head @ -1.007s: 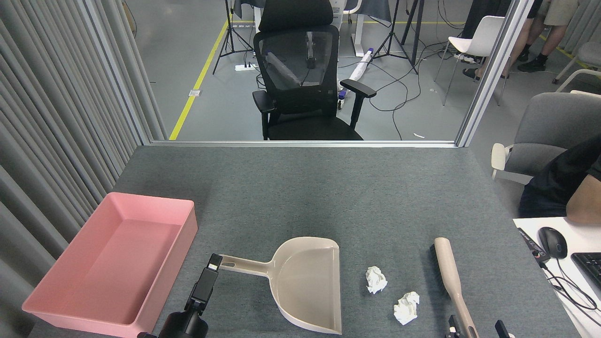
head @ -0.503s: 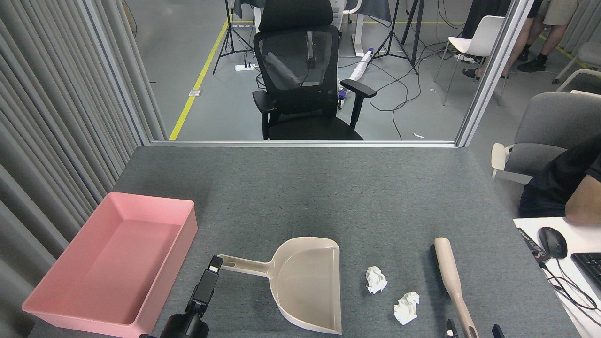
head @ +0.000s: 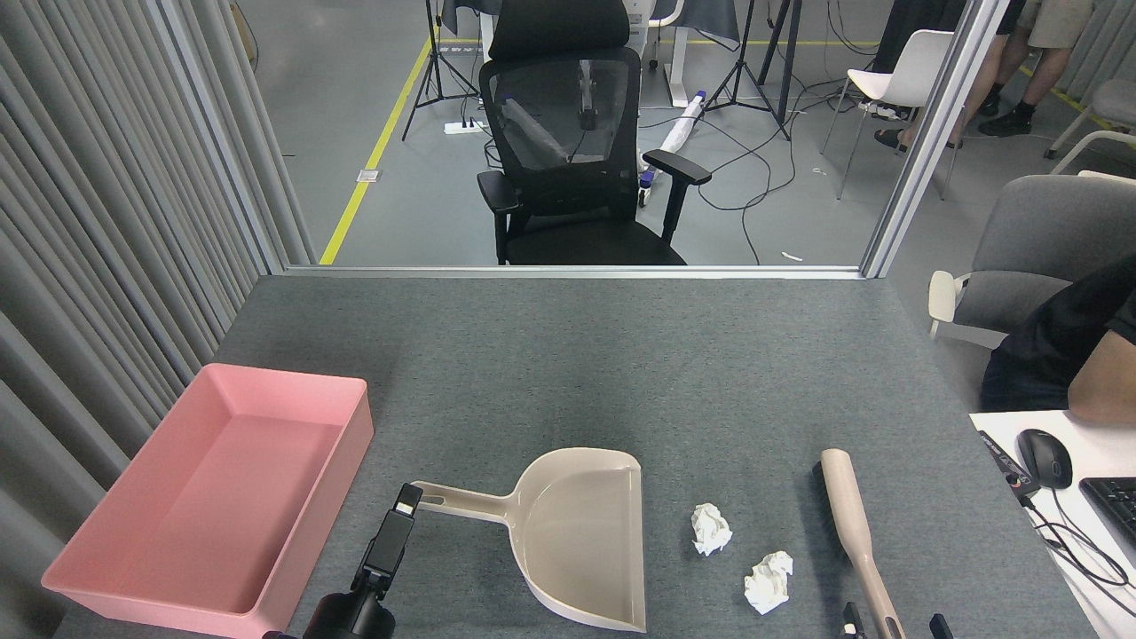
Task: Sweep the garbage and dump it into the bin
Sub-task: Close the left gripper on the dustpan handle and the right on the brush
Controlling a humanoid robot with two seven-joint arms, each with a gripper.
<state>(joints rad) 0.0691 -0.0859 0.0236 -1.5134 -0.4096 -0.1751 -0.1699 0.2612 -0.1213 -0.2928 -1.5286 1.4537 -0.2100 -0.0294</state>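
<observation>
The beige dustpan [head: 581, 537] lies flat on the grey tabletop [head: 568, 355], its open mouth facing right and its long handle running out to the left. The left pincer [head: 404, 508] stands at the very tip of that handle, a dark narrow block seen almost end-on with a small pale patch at its top; it sits just against the handle's end, but whether it is spread or clamped, and whether it actually grips the handle, cannot be told from this angle.

To the left of the dustpan, beyond the left arm, the bin [head: 342, 444] rests near the tabletop's left edge; nothing lies in it. Right of the dustpan's mouth lie the two pieces of garbage: the nearer tissue ball [head: 711, 529] sits just beside the pan's open edge, apart from it, and the second tissue ball [head: 769, 581] lies a little further right and closer to the robot. Neither ball touches the pan or the other.

Further right of the dustpan lies the brush [head: 854, 532], beige-handled, with dark bristles showing along its far left side, pointing away from the robot. At its near end, by the picture's lower edge, the right pincer [head: 892, 623] shows only as two small dark finger tips, one on each side of the brush handle with a gap between them; the pincer stands parted around the handle, and contact cannot be made out.
</observation>
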